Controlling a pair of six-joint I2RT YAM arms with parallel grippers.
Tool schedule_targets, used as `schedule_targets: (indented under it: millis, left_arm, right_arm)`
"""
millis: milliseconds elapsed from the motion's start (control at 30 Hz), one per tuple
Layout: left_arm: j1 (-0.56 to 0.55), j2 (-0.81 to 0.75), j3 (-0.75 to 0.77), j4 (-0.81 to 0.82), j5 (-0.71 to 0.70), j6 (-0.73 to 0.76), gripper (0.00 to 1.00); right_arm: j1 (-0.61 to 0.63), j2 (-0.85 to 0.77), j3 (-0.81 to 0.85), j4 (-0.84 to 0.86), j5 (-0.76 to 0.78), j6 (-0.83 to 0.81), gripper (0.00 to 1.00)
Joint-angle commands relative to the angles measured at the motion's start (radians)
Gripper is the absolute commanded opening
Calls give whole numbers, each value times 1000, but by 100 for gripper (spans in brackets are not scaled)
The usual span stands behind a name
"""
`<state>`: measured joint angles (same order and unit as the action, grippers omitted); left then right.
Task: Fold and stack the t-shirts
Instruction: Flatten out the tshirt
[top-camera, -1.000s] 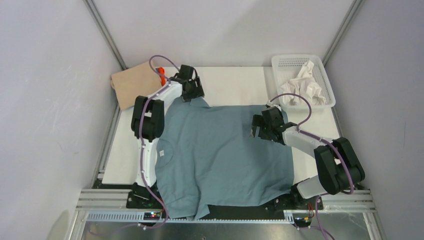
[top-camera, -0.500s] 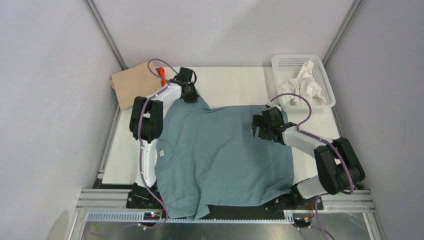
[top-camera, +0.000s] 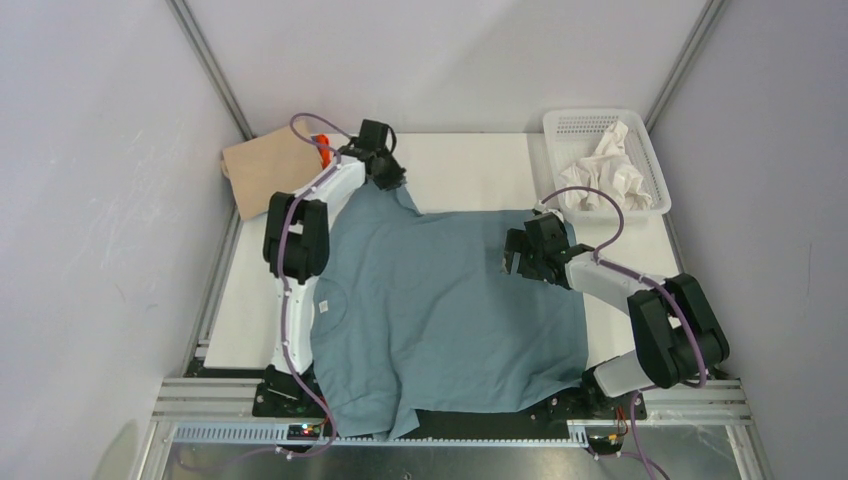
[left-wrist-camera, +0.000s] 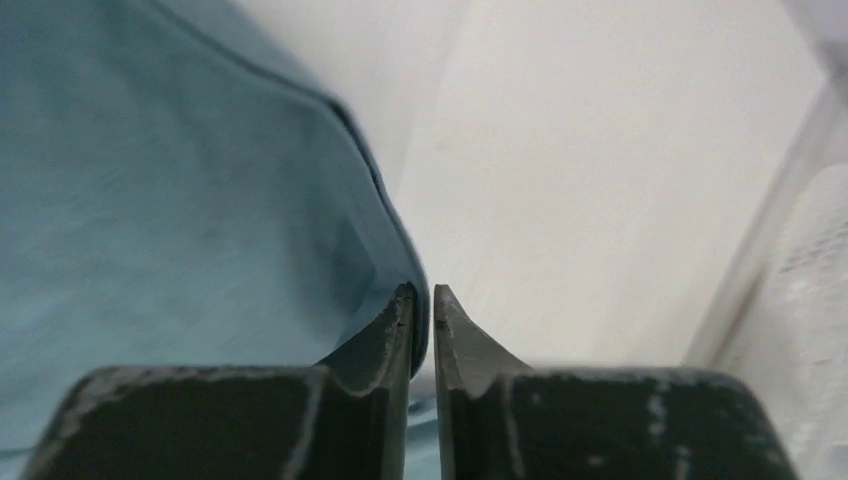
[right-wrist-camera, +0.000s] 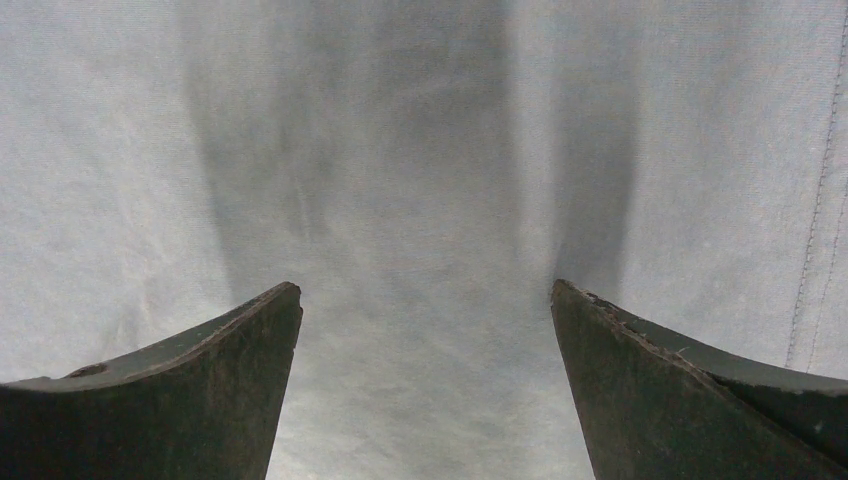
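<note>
A large slate blue-grey t-shirt (top-camera: 440, 310) lies spread flat over the table, its white neck label (top-camera: 325, 307) near the left arm. My left gripper (top-camera: 392, 180) is at the shirt's far left sleeve corner. In the left wrist view it (left-wrist-camera: 424, 300) is shut on the dark hem of that shirt (left-wrist-camera: 180, 200). My right gripper (top-camera: 514, 260) hovers over the shirt's right part. Its jaws (right-wrist-camera: 425, 300) stand wide open with only flat cloth (right-wrist-camera: 400, 150) beneath them. A folded tan t-shirt (top-camera: 262, 165) lies at the far left with a bit of orange t-shirt (top-camera: 322, 143) beside it.
A white mesh basket (top-camera: 560, 125) stands at the far right corner and holds crumpled white cloth (top-camera: 610, 165). Bare white table (top-camera: 470, 170) shows beyond the shirt. Grey walls close in on both sides.
The left gripper has gone from open to shut on the sleeve corner and drawn it slightly towards the far side. The right arm has not moved.
</note>
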<state>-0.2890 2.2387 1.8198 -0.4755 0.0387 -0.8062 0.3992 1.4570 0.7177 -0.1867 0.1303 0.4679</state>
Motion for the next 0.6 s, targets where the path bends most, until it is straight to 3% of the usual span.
schedule_targets:
  millis: [0, 67, 100, 267, 300, 333, 367, 567]
  left_arm:
    - [-23, 102, 151, 23, -8, -199, 22]
    - [-30, 163, 233, 22, 3, -217, 37]
    - [-34, 182, 291, 22, 15, -221, 50]
    - [-39, 268, 458, 21, 67, -208, 67]
    - [-42, 266, 485, 22, 74, -200, 74]
    - [-42, 252, 494, 22, 70, -173, 90]
    - [-43, 240, 505, 22, 63, -142, 95]
    - [-45, 18, 437, 9, 12, 9, 100]
  right_arm:
    - [-10, 18, 0, 36, -5, 9, 99]
    - [-15, 19, -1, 32, -8, 11, 99]
    - [-16, 19, 0, 31, -7, 11, 99]
    - [-19, 7, -1, 33, -17, 7, 99]
    - [-20, 6, 0, 33, -16, 6, 100]
    - [-21, 2, 0, 31, -13, 4, 99]
    - [-22, -4, 0, 31, -12, 3, 99]
    - [-30, -33, -1, 21, 7, 6, 99]
